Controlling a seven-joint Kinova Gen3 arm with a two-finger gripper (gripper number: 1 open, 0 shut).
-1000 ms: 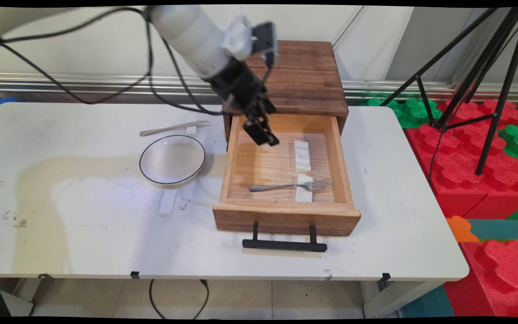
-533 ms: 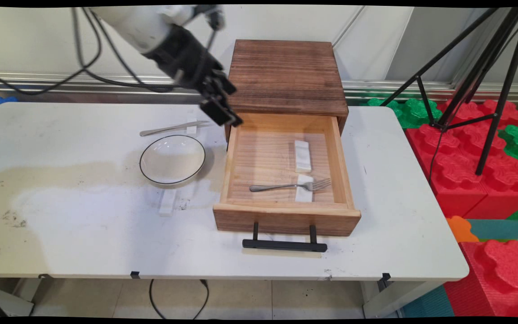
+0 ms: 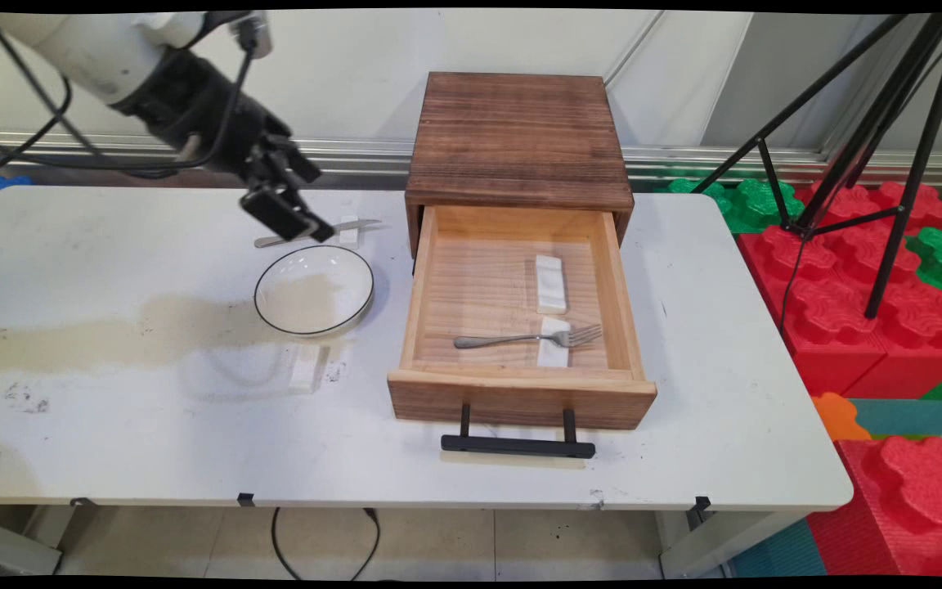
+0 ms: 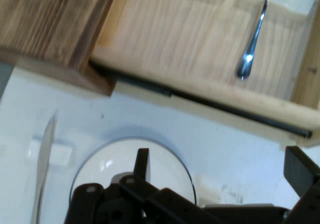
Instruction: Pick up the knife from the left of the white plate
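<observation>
My gripper [image 3: 298, 221] hangs open and empty above the table, over the far rim of a white black-rimmed plate [image 3: 313, 290] and just in front of a table knife [image 3: 316, 232]. The knife lies across a small white rest [image 3: 348, 236]. In the hand view the gripper [image 4: 220, 159] has its fingers [image 4: 142, 161] wide apart over the plate [image 4: 165, 156], with the knife [image 4: 44, 154] at the left. To the right an open wooden drawer [image 3: 418, 286] holds a fork [image 3: 528, 337], whose head lies on a white rest [image 3: 553, 348]. The fork [image 4: 252, 43] shows at the hand view's top.
A dark wooden cabinet [image 3: 520, 135] stands over the drawer, whose black handle [image 3: 518, 446] juts toward the near edge. A second white rest [image 3: 550, 283] lies in the drawer and another [image 3: 305, 368] on the table before the plate. A black tripod [image 3: 872, 139] and foam blocks [image 3: 863, 270] stand right.
The gripper has risen higher from above the drawer and swung left across its edge, ending above the plate and knife. The fork, rests and plate have not moved.
</observation>
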